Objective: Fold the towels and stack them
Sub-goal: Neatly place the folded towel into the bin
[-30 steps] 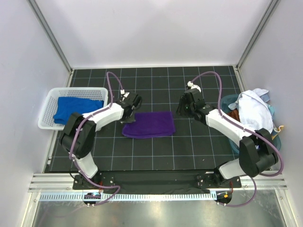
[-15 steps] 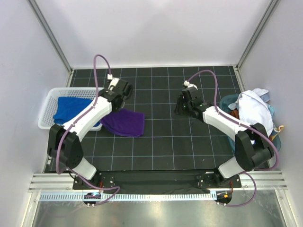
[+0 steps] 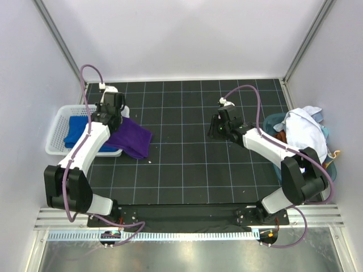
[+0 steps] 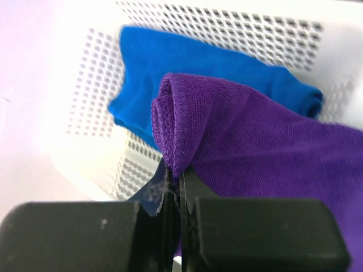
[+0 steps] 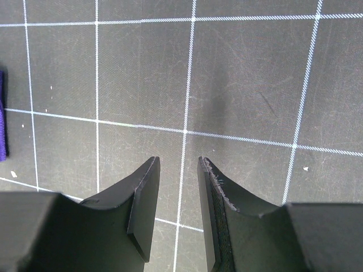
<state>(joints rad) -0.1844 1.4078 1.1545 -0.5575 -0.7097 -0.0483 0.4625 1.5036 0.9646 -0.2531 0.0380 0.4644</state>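
My left gripper (image 3: 116, 116) (image 4: 176, 173) is shut on the folded edge of the purple towel (image 3: 131, 139) (image 4: 255, 147). It holds that towel over the right rim of the white basket (image 3: 57, 129) (image 4: 85, 102), the rest trailing onto the mat. A folded blue towel (image 3: 79, 129) (image 4: 187, 62) lies inside the basket. A white towel (image 3: 303, 133) is heaped on the bin at the far right. My right gripper (image 3: 214, 130) (image 5: 178, 164) hangs open over bare mat, nothing between its fingers.
A teal bin (image 3: 272, 122) with an orange cloth (image 3: 279, 137) sits under the white towel at the right edge. The black gridded mat (image 3: 187, 164) covers the table. Walls and metal posts close in left, right and back.
My left arm has dragged the purple towel from the mat's middle leftward to the basket's rim. The right gripper has hardly moved and stayed open.
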